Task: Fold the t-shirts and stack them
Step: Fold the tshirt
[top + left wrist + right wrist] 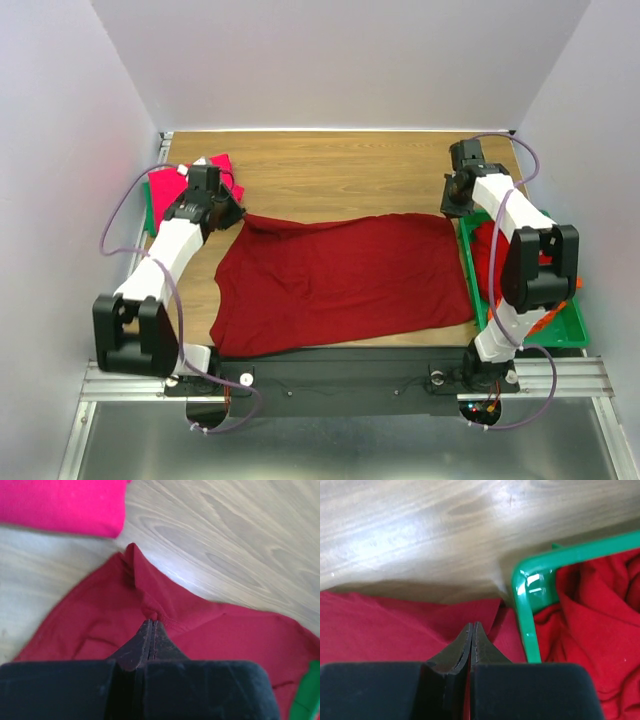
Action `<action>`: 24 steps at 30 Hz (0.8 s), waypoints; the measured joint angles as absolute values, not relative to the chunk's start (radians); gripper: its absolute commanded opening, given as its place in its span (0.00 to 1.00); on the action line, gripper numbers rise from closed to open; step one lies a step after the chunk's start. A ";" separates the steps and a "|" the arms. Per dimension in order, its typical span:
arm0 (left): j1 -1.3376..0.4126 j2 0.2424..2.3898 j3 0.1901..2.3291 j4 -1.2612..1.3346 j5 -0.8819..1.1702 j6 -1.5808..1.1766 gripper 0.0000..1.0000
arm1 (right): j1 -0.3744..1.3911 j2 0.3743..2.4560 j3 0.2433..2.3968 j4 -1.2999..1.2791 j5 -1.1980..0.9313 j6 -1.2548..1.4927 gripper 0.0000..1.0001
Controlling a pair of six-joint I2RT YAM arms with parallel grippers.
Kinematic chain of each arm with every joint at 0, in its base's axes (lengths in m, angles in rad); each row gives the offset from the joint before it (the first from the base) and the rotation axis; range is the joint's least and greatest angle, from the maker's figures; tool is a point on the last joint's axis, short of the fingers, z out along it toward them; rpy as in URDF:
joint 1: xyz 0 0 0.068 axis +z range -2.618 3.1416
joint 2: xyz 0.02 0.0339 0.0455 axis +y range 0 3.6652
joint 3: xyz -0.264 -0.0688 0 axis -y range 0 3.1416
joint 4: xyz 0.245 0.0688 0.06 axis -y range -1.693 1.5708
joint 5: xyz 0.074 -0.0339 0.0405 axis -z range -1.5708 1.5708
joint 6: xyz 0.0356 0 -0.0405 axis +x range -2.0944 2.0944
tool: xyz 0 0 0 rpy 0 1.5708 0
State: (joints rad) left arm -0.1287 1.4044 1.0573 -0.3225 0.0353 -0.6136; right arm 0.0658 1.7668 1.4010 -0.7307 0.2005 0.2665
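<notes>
A dark red t-shirt [340, 280] lies spread across the middle of the wooden table. My left gripper [233, 213] is shut on its far left corner; in the left wrist view the jaws [152, 622] pinch a raised fold of the dark red cloth [100, 615]. My right gripper [452, 207] is shut on its far right corner; in the right wrist view the jaws [472, 625] close on the dark red cloth [380, 625]. A folded pink-magenta t-shirt [185, 182] lies at the far left and also shows in the left wrist view [60, 505].
A green plastic tray [575, 335] at the right edge holds crumpled red shirts [490, 250] and some orange cloth. Its rim [527, 625] lies just right of my right gripper. Bare wood [340, 170] lies behind the shirt. White walls close in the sides and back.
</notes>
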 measured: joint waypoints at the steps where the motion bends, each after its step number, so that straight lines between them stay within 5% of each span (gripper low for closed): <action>1: -0.130 1.361 1.037 -0.327 0.039 -0.627 0.00 | 0.066 1.752 1.385 -0.731 0.200 0.263 0.01; 24: -0.338 0.681 0.741 -0.607 -0.014 -0.928 0.00 | 0.066 1.446 1.079 -0.725 0.194 0.231 0.00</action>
State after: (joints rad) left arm -0.3382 0.6807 0.7410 -0.6075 -0.0139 -0.9283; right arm 0.0658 1.4460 1.0786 -0.7246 0.1944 0.2310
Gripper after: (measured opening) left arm 0.018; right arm 0.012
